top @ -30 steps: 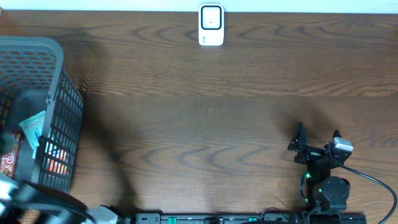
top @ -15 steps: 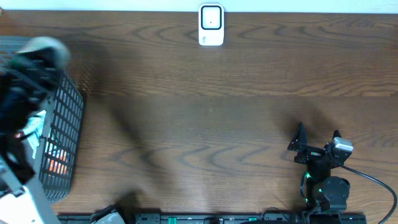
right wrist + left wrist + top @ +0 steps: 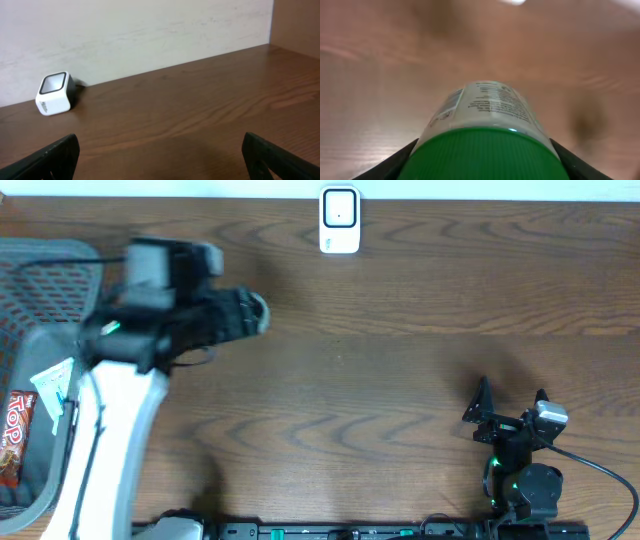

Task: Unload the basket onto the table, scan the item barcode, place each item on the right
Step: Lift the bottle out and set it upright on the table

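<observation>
L tool (image 3: 243, 316): clamped on bottle (image 3: 487, 105) — fingers (image 3: 395, 165) on either side of green cap (image 3: 487, 155), partly spread to fit it.
Bottle: in L tool's grip above tabletop (image 3: 400, 360), tilted, cap twd wrist cam, white printed label up. Just right of basket (image 3: 50, 265), below-left of scanner (image 3: 340, 220), well apart from it. Barcode: can't tell where.
Scanner: white, at far edge, approx centre.
R tool (image 3: 512, 396): spread wide, holds nothing — near-right part of tabletop, scanner at left in its wrist cam.
Basket: grey mesh, far left, snack packs (image 3: 14, 435) inside.
</observation>
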You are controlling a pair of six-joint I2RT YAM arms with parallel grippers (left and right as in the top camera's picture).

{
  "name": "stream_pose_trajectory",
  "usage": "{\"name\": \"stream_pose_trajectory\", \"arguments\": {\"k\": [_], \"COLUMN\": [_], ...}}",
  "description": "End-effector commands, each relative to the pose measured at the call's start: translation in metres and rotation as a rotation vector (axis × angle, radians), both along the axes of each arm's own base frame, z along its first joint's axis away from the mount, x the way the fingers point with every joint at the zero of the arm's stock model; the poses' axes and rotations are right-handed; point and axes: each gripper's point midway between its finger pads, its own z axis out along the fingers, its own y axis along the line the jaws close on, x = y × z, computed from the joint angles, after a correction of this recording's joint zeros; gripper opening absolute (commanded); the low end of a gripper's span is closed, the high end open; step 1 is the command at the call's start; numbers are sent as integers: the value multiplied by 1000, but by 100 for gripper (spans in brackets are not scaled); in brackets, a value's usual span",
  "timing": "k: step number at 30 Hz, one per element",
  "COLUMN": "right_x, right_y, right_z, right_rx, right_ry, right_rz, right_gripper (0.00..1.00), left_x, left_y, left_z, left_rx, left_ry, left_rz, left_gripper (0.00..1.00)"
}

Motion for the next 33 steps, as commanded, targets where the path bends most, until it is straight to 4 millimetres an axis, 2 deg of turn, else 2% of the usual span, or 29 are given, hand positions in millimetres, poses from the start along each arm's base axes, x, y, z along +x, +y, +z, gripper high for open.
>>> {"name": "stream_pose_trajectory", "arguments": {"k": [1,10,16,18,20,22,28,33], "right_x": [0,0,0,0,0,0,0,0], "right_y": [-2,-2,-2,-2,-2,-2,-2,-2], "right_z": [-2,-1,-2,-2,-2,-1,-1,-2], "right_rx": [-13,-13,-13,-13,-13,-13,-13,-13], "right_ry": [6,6,6,6,6,6,6,6], "right_rz": [-5,-5,-5,-5,-5,-5,-5,-5], "right_gripper": [99,99,99,99,99,99,99,99], "left_x": [12,44,50,51,54,62,71,73], "left_y": [3,-5,10,16,23,29,46,60], "left_z": [-41,-128,-178,-187,-188,-185,-157,-117], "left_rx": [145,174,279,316,347,351,324,301], "left_ry": [77,208,309,323,312,283,211,114], "left_rz": [-16,-30,-3,8,26,48,106,154], "left_gripper": [69,69,69,77,89,95,98,99]}}
